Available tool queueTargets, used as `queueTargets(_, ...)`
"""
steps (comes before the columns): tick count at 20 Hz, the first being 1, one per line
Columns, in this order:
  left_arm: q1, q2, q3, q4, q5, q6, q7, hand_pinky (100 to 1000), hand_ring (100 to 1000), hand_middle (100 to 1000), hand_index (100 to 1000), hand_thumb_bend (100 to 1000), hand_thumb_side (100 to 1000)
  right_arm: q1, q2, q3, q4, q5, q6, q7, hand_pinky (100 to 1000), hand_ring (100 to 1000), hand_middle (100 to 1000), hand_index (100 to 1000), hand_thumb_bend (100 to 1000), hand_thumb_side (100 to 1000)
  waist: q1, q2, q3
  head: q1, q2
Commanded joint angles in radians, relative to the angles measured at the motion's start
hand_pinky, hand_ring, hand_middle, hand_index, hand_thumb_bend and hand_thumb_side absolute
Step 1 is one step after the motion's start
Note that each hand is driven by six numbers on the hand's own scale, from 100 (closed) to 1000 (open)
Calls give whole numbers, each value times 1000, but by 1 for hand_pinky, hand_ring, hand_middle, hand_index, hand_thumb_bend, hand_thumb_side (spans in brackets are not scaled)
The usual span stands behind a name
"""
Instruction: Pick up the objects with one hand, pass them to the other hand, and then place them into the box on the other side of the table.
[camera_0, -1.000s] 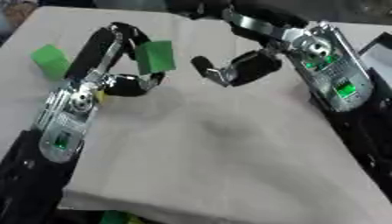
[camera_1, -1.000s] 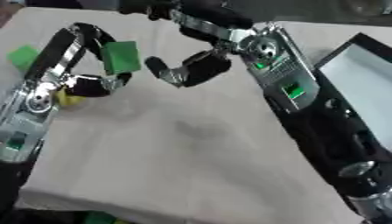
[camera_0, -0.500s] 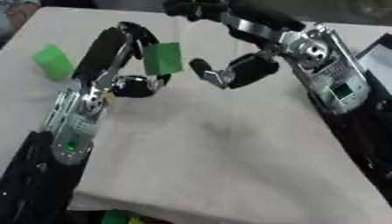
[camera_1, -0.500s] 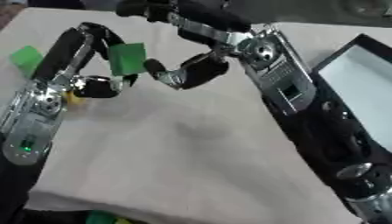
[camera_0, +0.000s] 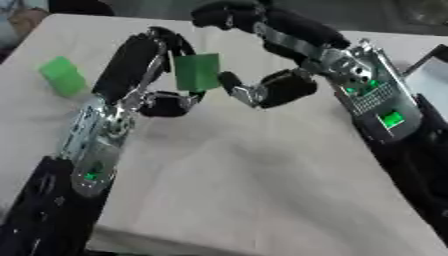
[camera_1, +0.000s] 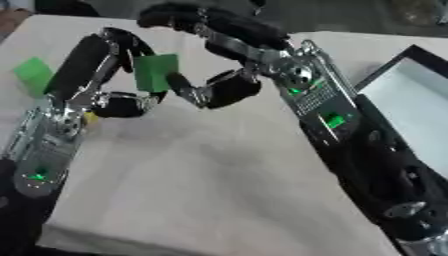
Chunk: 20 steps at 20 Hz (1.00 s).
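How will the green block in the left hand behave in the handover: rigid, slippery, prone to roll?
The green block looks rigid: its faces stay flat in the left hand. Flat sides and square edges suggest it won't roll. It probably is light, as fingers alone hold it aloft. The right hand is close beside it.

Green rectangular block (camera_0: 196, 71), upright, pinched in the left hand (camera_0: 160, 75) above the table, a second green block (camera_0: 62, 75) lying far left on the table, shallow box (camera_1: 411, 107) (pale inside) at right edge

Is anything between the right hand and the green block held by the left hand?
Nothing visible. The green block is pinched in the left hand, raised over the table, and the right hand reaches beside it, fingertips close, with only open air between.
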<state>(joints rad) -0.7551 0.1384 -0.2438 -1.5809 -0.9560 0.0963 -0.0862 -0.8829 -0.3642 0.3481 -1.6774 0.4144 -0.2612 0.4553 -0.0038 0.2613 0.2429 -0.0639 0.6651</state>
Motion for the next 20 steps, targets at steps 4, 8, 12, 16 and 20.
queueTargets(4, -22, 0, 1, -29, 34, 19, 9, 504, 399, 429, 549, 326, 100, -5, 14, -5, -4, 88, 9, -11, 915, 1000, 947, 957, 100, 148, 13, -25, 0, 2, -17)
queueTargets(8, -24, 0, 4, -30, 25, 31, 17, 498, 396, 426, 547, 339, 100, 2, 19, -2, -3, 106, 4, -7, 922, 1000, 957, 965, 100, 153, 12, -25, -2, 1, -10)
queueTargets(12, -24, -5, 3, -31, 28, 37, 17, 492, 391, 423, 547, 329, 100, 6, 21, -4, 2, 107, 7, 3, 925, 1000, 960, 969, 100, 147, 13, -24, -4, 3, -6)
queueTargets(16, -25, -9, -1, -40, 66, 42, 18, 489, 388, 422, 547, 316, 100, 5, 22, -8, 4, 113, 18, -4, 925, 1000, 959, 969, 100, 137, 13, -24, -5, 4, -2)
queueTargets(20, -22, -10, -5, -45, 108, 41, 18, 488, 387, 422, 550, 300, 100, 5, 24, -9, 11, 117, 27, -11, 928, 1000, 964, 1000, 100, 119, 12, -24, -5, 5, 1)
